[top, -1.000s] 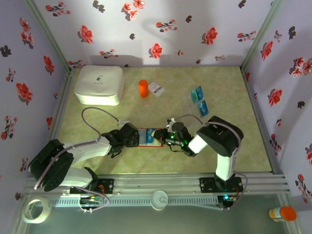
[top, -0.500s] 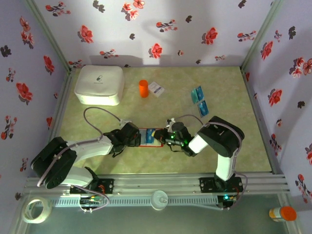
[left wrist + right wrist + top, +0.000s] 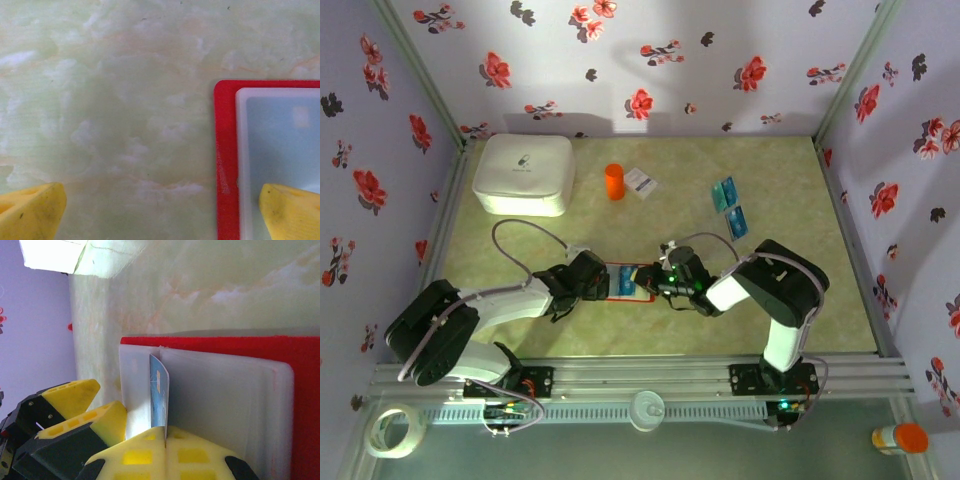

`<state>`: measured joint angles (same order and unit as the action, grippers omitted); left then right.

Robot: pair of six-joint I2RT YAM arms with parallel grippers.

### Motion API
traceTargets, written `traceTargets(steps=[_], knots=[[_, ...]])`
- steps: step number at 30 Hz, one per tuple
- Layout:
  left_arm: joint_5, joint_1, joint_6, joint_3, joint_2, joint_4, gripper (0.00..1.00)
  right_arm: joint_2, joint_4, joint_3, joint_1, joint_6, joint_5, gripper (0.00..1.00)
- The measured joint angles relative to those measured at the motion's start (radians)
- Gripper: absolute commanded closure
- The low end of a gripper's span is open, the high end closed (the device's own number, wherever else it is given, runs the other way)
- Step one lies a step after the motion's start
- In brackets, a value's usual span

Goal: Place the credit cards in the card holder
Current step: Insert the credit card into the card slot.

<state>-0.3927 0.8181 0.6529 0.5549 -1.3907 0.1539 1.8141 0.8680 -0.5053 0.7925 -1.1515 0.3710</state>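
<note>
1. The right gripper (image 3: 165,432) is clenched on one credit card (image 3: 159,390). It holds the blue card by its lower end, edge-on, with the free end standing in the mouth of a pale pocket.
2. That pocket belongs to the card holder (image 3: 300,390), which lies open and flat on the table (image 3: 800,300), red border outward, between the two arms near the front edge.
3. The left gripper (image 3: 160,212) is released, with its jaws wide. One yellow finger sits over the holder's pale pocket and the other over bare table; whether it presses down I cannot tell.
4. Progress: this card looks to be entering the pocket but is not seated. Blue shows inside the holder from above, so some cards may already be in, though the count is unclear.
5. Left to do: at least two loose cards (image 3: 730,205) lie together, well apart from the holder, toward the back right.
6. Other containers: a white box (image 3: 523,173) sits closed at the back left, and an orange cylinder (image 3: 613,181) stands just right of it.
</note>
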Motion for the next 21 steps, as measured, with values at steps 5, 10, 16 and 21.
traceTargets(steps=[5, 10, 16, 21], knots=[[0.0, 0.0, 0.0, 0.0, -0.002, -0.001, 0.0, 0.006, -0.006, -0.009, 0.0, 0.0, 0.011, 1.0], [0.0, 0.0, 0.0, 0.0, -0.004, -0.004, 0.0, 0.021, -0.007, -0.025, 0.0, 0.0, 0.027, 1.0], [-0.001, 0.0, 0.003, 0.0, -0.005, -0.008, 0.0, 0.009, -0.045, -0.063, 0.001, 0.019, 0.059, 0.58], [-0.001, 0.0, 0.007, -0.001, -0.005, -0.012, 0.0, -0.091, -0.302, -0.122, 0.0, 0.126, 0.05, 0.51]])
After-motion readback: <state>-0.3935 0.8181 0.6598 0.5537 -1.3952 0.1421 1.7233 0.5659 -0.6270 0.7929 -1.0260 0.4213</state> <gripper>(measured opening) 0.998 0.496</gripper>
